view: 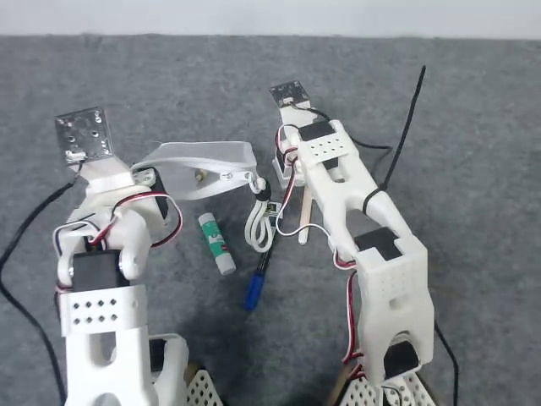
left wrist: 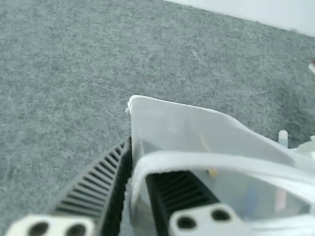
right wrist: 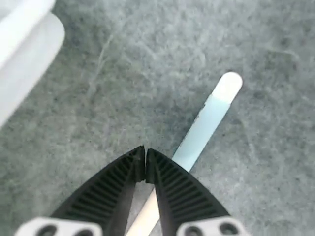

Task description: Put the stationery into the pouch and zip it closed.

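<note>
Holding pouch (left wrist: 197, 132) by its rim: left claw (left wrist: 138, 169) clamped on it. Right claw (right wrist: 145, 156) pressed together, empty, over stick (right wrist: 206, 118). Glue (view: 215, 244) and pen (view: 258, 279) lie outside pouch, near it. Loading step, seemingly begun. Next: part jaws, straddle stick.

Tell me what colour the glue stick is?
The glue stick is white with a green label; the high view shows it best.

L gripper (left wrist: 138, 164) clamped on translucent pouch (left wrist: 197, 130) rim, grey mat (left wrist: 74, 73) beneath.
</note>
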